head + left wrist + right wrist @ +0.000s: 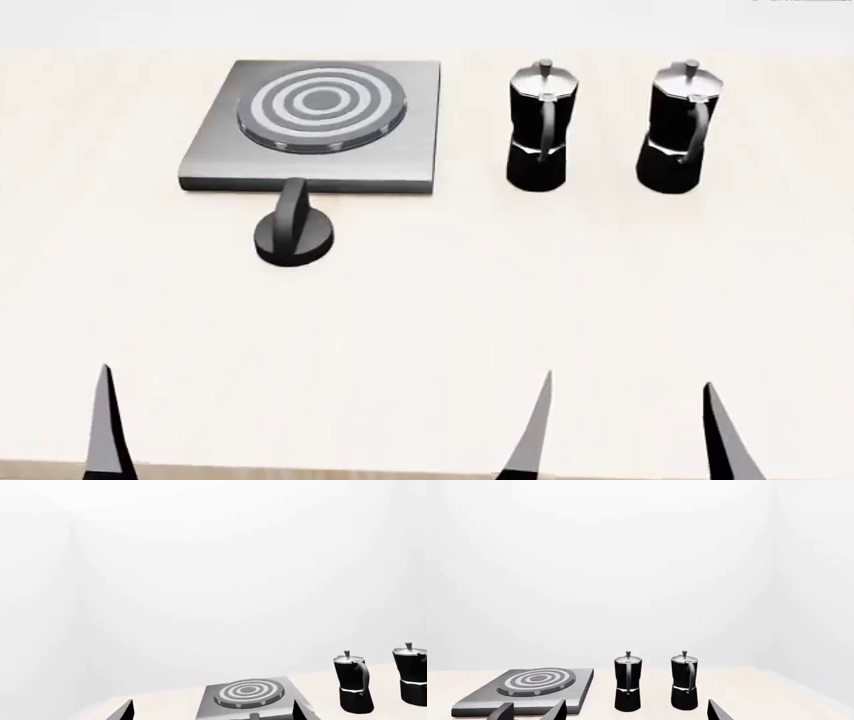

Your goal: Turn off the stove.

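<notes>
Brushed-grey square metal stove [314,125] and its round black ridged knob [294,232] lie untouched, well beyond both grippers' wide-spread, empty fingers [534,425]; approach step pending, left gripper [210,712] arguably best placed to reach and twist.

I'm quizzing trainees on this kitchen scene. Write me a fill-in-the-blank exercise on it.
1. The number of moka pots standing beside the stove is ____.
2. The burner shows concentric ____.
3. The black knob sits at the stove's ____ edge, the one toward the robot.
4. Neither hand touches the knob; the left hand is ____.

Missing words: two; rings; front; open
</notes>
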`<state>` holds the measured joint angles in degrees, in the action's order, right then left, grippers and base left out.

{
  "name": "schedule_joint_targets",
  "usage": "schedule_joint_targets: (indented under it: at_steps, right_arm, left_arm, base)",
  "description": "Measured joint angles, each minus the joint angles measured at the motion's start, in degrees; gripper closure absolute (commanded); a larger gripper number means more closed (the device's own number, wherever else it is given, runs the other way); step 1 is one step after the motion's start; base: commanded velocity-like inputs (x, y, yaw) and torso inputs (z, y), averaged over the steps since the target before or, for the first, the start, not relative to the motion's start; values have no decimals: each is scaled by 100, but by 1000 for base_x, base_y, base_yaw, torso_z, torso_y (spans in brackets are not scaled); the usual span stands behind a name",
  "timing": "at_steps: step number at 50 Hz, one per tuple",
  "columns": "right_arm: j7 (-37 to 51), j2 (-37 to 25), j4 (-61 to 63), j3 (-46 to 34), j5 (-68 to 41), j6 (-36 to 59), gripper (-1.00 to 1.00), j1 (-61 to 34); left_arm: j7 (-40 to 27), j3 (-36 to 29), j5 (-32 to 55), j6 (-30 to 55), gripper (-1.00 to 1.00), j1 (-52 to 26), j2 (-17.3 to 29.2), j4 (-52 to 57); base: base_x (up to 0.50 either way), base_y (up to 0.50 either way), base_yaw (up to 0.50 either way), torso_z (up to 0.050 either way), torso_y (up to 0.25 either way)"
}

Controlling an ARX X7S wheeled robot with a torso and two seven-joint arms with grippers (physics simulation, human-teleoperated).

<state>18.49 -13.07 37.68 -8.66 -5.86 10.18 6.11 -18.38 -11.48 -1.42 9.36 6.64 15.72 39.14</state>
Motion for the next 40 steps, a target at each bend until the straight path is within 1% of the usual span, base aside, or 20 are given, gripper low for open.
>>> schedule_joint_targets:
  at_steps: [40]
  right_arm:
    - [110, -117, 31, -63, -117, -68, -100, 22]
  left_arm:
    - [-179, -75, 57, -1, -100, -2, 119, 61]
  base:
    - [166, 0, 0, 0, 0]
